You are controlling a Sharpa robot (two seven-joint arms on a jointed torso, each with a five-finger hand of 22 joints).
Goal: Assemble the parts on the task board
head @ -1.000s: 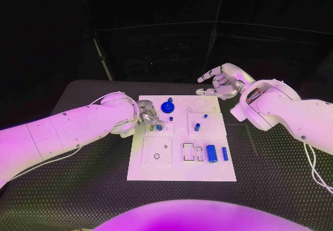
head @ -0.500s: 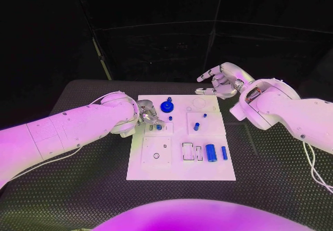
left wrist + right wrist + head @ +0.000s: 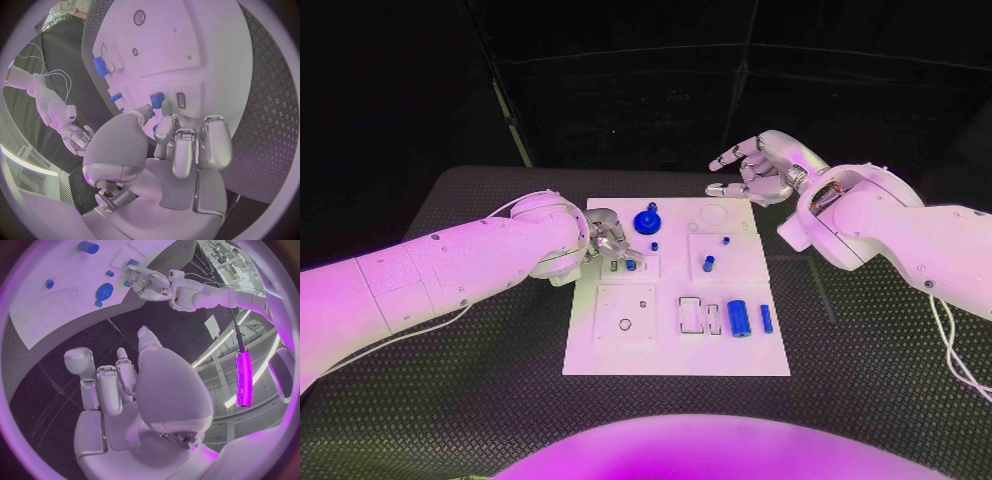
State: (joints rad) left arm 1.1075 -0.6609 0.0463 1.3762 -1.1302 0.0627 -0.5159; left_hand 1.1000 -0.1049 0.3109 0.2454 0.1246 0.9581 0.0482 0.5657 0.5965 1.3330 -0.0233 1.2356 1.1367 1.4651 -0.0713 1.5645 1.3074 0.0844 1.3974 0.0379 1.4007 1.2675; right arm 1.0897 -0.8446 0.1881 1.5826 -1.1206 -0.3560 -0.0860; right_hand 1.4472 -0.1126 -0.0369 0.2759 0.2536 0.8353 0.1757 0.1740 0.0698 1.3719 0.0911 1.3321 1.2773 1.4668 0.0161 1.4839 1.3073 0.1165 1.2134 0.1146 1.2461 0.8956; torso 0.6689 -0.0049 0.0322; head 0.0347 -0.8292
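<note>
Task board (image 3: pixel 678 345): left robot hand (image 3: pixel 610 245) fingertips at blue part (image 3: pixel 630 265).

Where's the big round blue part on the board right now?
In the head view the round blue part sits near the task board's far edge, just right of the left hand.

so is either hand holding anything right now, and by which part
The left hand has its fingers at a small blue part on the task board; a grip cannot be told. The right hand holds nothing.

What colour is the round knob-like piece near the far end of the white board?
Blue. The round knob-like piece shows best in the head view, on the task board.
</note>
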